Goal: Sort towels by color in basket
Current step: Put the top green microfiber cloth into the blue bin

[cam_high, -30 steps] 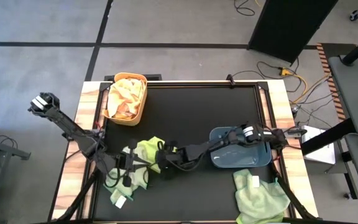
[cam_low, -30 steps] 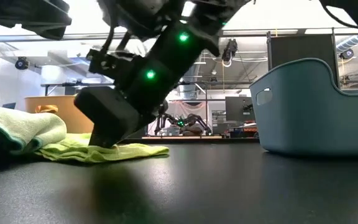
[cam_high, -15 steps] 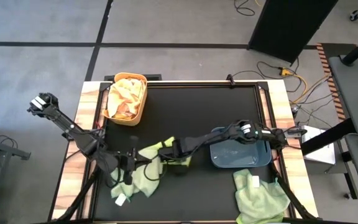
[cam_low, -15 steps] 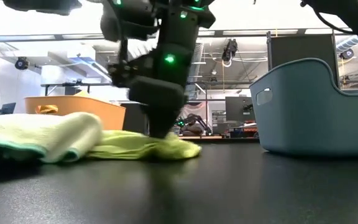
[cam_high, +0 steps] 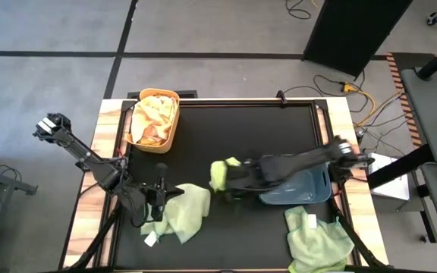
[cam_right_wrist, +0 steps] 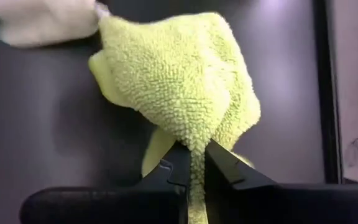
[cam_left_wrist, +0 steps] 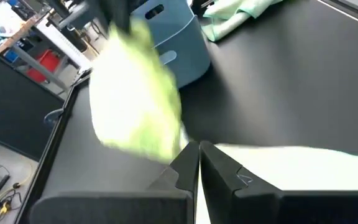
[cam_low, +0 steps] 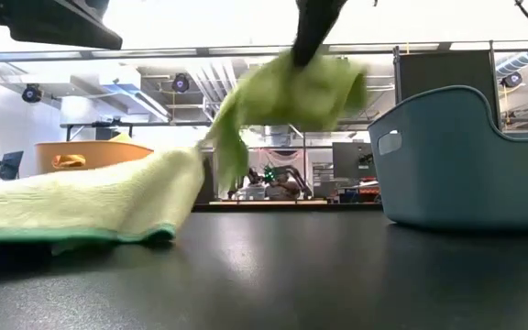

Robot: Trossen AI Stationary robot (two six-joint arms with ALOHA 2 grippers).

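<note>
My right gripper (cam_high: 228, 177) is shut on a bright green towel (cam_high: 219, 173), held up left of the blue basket (cam_high: 302, 188); in the low view this towel (cam_low: 291, 92) hangs high above the table. A pale green towel (cam_high: 186, 213) lies rumpled at the near left, its right part standing up off the table. My left gripper (cam_high: 163, 190) is shut at that towel's left edge, and the left wrist view shows the shut tips (cam_left_wrist: 199, 149) beside the cloth (cam_left_wrist: 303, 163). An orange basket (cam_high: 155, 120) at the far left holds orange and peach towels. My right gripper pinches a bunched fold of the bright green towel (cam_right_wrist: 194, 144) between its two fingers. The cloth balloons out beyond the fingertips. The towel is lifted clear of the table, and its loose end (cam_low: 225, 151) hangs slack below. My left gripper's shut tips stand against the pale towel's edge; whether they press on it I cannot tell.
Another pale green towel (cam_high: 319, 239) with a white tag lies at the near right corner. The right arm reaches across above the blue basket (cam_low: 470, 156). The dark table top (cam_high: 241, 136) is bare in the middle and at the far side.
My right gripper has taken hold of the bright green towel, dragged it off the pale one toward the blue basket, then raised it clear of the table. The pale green towel has stayed by my left gripper and now lies more spread out.
</note>
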